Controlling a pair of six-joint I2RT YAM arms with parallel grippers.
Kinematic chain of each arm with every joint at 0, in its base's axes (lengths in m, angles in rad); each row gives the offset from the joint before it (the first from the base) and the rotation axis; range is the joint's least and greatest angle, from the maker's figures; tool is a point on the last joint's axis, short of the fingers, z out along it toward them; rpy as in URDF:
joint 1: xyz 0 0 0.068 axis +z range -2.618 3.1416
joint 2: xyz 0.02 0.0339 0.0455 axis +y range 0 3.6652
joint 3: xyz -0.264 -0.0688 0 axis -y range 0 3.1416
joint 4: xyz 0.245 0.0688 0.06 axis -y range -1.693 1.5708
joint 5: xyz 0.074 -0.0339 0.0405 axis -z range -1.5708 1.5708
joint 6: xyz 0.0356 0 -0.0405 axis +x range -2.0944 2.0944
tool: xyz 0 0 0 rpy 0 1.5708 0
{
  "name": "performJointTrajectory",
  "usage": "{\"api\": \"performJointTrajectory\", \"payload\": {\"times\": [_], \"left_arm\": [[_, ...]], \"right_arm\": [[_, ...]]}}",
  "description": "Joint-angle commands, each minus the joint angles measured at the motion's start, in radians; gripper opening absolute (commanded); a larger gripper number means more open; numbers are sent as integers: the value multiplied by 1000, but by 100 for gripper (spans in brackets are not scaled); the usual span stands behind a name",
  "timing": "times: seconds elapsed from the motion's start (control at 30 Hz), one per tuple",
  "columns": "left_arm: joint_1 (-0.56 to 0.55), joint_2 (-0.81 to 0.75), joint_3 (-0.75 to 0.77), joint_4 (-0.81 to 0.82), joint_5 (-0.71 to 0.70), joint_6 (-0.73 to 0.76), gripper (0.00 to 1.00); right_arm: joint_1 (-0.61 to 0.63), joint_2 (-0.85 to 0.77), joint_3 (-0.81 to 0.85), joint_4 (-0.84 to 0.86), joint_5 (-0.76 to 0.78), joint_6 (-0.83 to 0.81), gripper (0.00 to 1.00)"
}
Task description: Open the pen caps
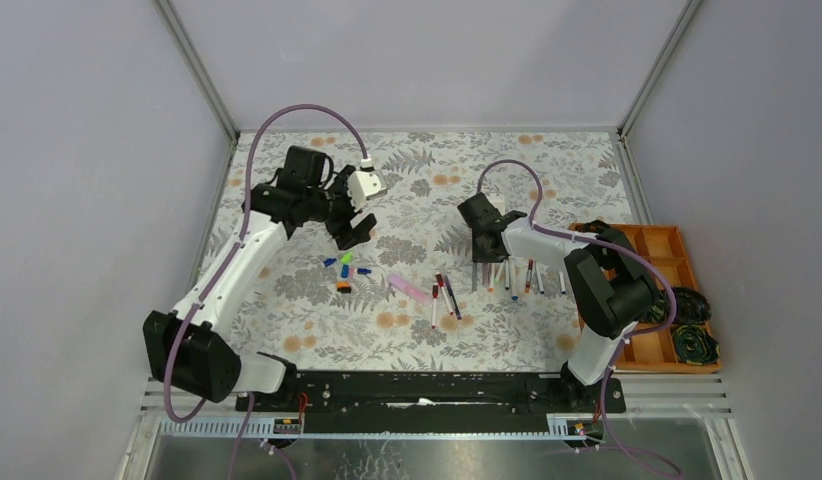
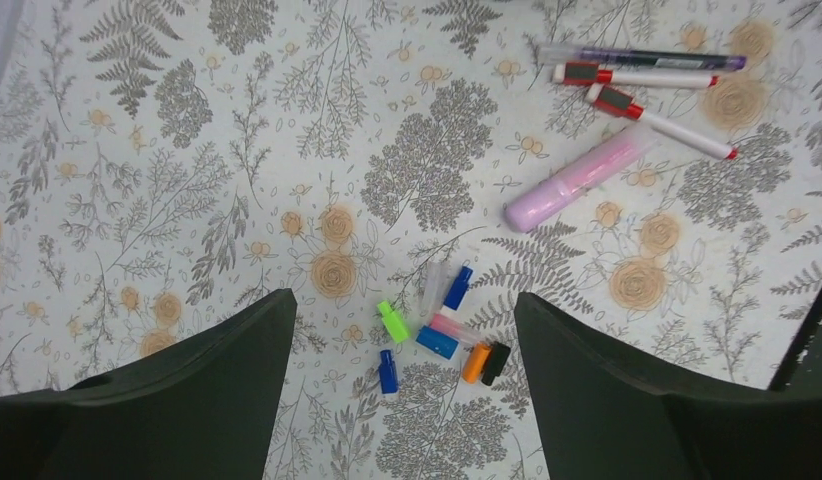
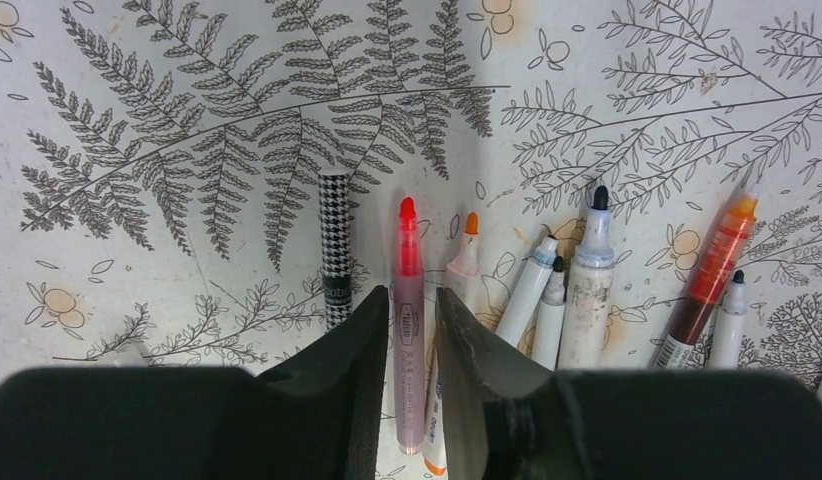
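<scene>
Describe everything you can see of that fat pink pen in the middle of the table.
The pink pen is a thick, plastic-looking stick, far fatter than the thin white pen beside it. One end is rounded and opaque pale pink; the other looks clear. It lies flat and slanted on the flowered tablecloth, with nothing holding it. The white pen runs close by its clear end; contact is hard to judge. The loose caps lie apart from it.

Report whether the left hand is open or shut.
Open: the left hand has its fingers wide apart over the loose pen caps, gripping nothing.
</scene>
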Motion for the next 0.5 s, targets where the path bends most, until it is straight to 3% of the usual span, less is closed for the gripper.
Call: {"api": "performJointTrajectory", "payload": {"times": [0.0,0.23,0.47], "left_arm": [[7,-36,36,-81,44,-37,89],[7,-73,68,-90,-2,-62,95],[11,-132,55,-90,4,-90,98]], "right_arm": [[-5,-46,-4,-16,60,4,30],[102,-146,43,-76,127,1,30],[239,-180,-7,-16,-49,14,30]]}}
